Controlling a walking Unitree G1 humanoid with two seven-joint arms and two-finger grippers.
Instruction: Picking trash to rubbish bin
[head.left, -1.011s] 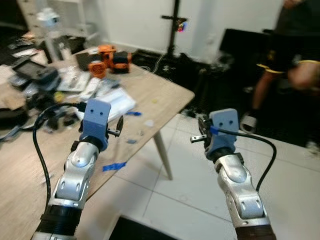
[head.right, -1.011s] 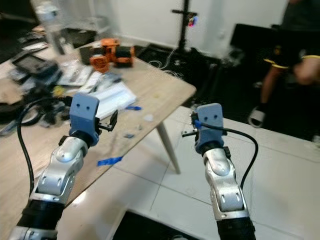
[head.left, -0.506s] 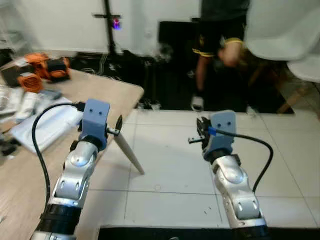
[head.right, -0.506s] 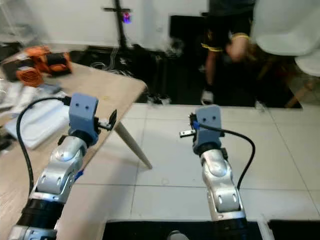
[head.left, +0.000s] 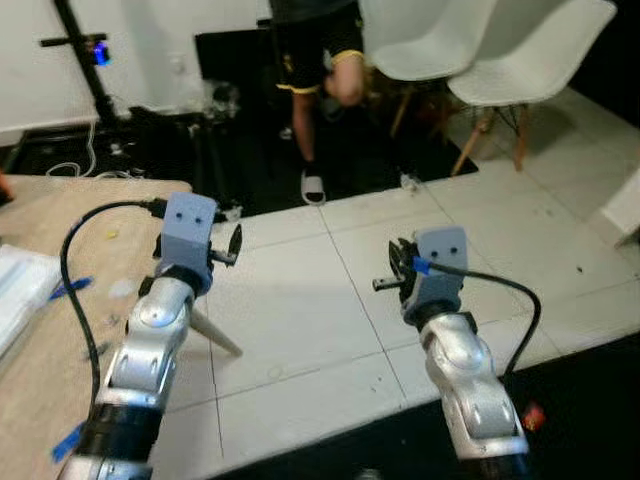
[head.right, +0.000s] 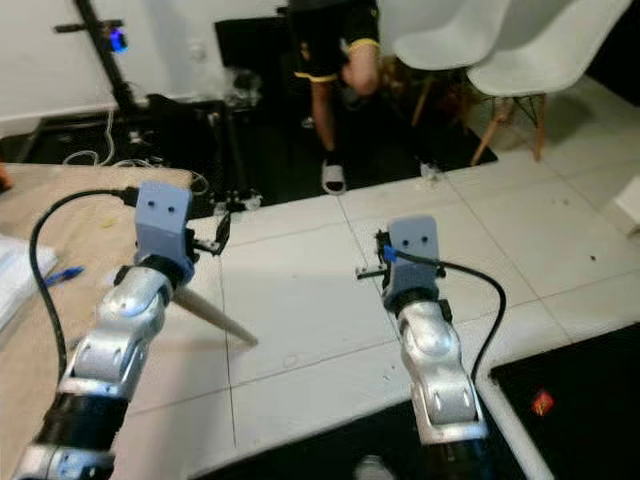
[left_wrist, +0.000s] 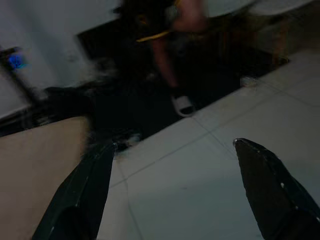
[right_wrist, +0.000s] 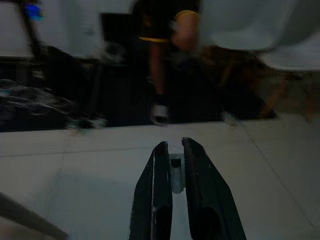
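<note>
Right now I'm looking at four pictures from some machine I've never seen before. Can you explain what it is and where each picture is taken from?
This is a walking humanoid robot with two silver arms, each ending in a hand of two long black fingers. The two bright pictures come from a pair of cameras on its head, looking down over its own arms. The two dark ones come from cameras on its wrists, looking along the fingers. The left hand is open and holds nothing. The right hand has its fingers nearly together; a small pale bit sits in the gap, too dark to identify. On the robot's left is a wooden table with white papers on it. Ahead are a tiled floor, a person's leg and white chairs.
</note>
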